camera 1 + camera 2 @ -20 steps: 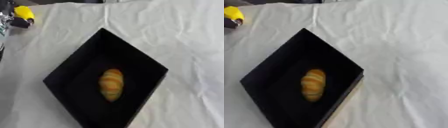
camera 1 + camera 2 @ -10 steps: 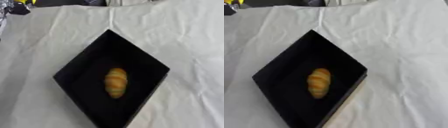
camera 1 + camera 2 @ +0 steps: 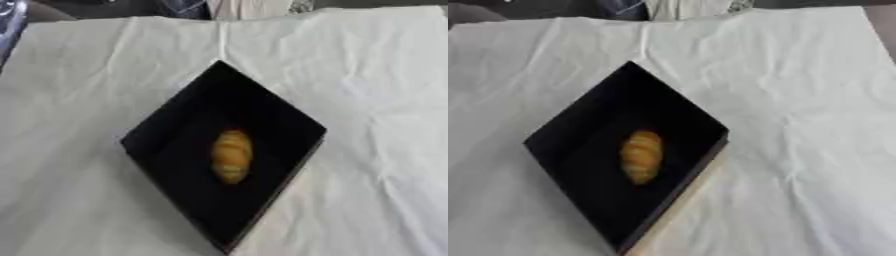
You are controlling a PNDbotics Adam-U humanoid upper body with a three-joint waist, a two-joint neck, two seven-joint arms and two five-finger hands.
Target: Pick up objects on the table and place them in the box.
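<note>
A black box (image 3: 166, 125) stands cornerwise on the white cloth, one corner pointing away from me. Inside it lies a golden, ridged, bread-like piece (image 3: 232, 156), lengthwise on the box floor and a little right of its middle. In the right eye view the same piece (image 3: 641, 155) shows near the box's centre, and the box's pale outer wall (image 3: 682, 200) shows along the lower right side. Neither of my hands shows in either view.
A creased white cloth (image 3: 376, 100) covers the table around the box. Its far edge runs along the top, with dark floor and pale shapes (image 3: 245, 7) beyond. A bluish shiny object (image 3: 9, 20) shows at the top left corner.
The box looks smaller, so the camera has moved. The yellow object at the top left has passed out of view. The box and the bread-like piece keep their places.
</note>
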